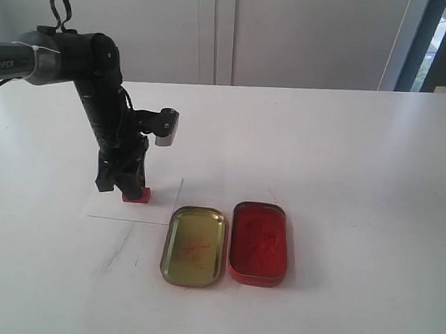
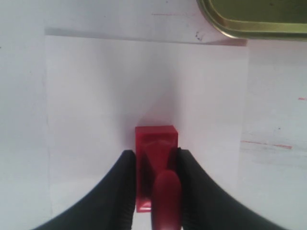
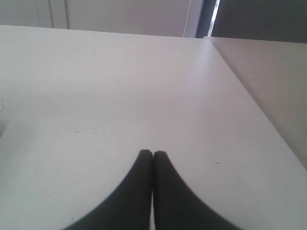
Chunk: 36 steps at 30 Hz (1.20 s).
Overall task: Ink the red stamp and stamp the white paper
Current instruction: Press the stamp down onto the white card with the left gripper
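Observation:
The red stamp stands with its block base down on the white paper. My left gripper is shut on the stamp, one black finger pressed against each side. Its round handle shows between the fingers in the left wrist view. The red ink-pad tin lies open to the right of the paper, apart from the stamp. My right gripper is shut on nothing above bare tabletop and is not in the exterior view.
The gold oval tin lid lies beside the paper's near right corner, just left of the ink tin. The white table reaches to an edge at the right.

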### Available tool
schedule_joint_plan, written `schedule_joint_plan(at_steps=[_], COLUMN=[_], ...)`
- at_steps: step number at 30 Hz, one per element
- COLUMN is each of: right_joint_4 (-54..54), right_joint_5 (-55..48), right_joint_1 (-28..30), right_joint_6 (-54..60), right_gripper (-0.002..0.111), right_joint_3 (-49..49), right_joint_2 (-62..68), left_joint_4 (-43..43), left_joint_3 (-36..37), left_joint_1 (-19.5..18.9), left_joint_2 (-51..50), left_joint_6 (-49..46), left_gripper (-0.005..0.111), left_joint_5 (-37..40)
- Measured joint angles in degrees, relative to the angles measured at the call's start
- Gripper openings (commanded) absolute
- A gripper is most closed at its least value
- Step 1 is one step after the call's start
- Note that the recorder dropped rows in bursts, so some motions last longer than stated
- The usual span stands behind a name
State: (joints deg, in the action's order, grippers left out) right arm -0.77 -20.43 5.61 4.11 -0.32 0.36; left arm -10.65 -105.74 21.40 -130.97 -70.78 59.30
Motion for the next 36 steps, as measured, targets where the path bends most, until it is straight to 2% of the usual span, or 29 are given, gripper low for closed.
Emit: schedule_joint_plan(at_steps=[36], right_joint_4=[0.0], right_joint_5=[0.0], right_joint_1=[0.0], right_joint_6=[0.0], right_gripper=[0.0], right_joint_3=[0.0], right_joint_2=[0.0], left_joint_4=[0.0], left_joint_3=[0.4], left_joint_1=[0.0], left_joint_2=[1.5], left_joint_6=[0.0], left_gripper=[0.0], left_joint_5=[-0.8])
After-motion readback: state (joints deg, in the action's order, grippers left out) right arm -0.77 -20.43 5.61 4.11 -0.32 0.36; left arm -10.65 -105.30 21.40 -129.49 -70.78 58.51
